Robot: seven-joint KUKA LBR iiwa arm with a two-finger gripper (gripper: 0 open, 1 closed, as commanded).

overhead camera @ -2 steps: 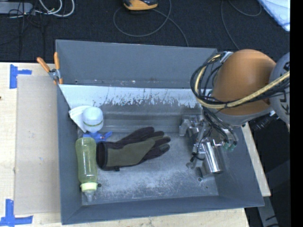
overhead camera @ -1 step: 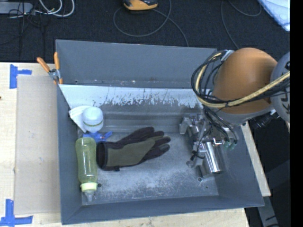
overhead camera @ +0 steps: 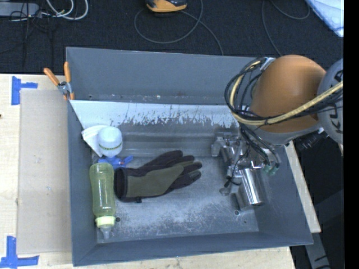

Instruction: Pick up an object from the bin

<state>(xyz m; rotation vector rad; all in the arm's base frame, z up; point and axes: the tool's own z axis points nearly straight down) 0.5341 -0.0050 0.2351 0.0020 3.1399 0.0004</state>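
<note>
My gripper (overhead camera: pixel 242 172) hangs low over the right side of the bin, close to the floor, with a shiny metal cup at its fingers. The nearest other thing is a black and olive glove (overhead camera: pixel 157 175), lying flat in the middle of the bin. Its fingertips point right towards the gripper and stop a short way from it. The cup seems to be held in the gripper.
A pale green bottle (overhead camera: pixel 102 192) lies lengthwise along the left wall, next to the glove's cuff. Above it sit a white round-capped container (overhead camera: pixel 109 140) and a small blue piece (overhead camera: pixel 119 161). The arm's orange cover and cables loom over the bin's right rim.
</note>
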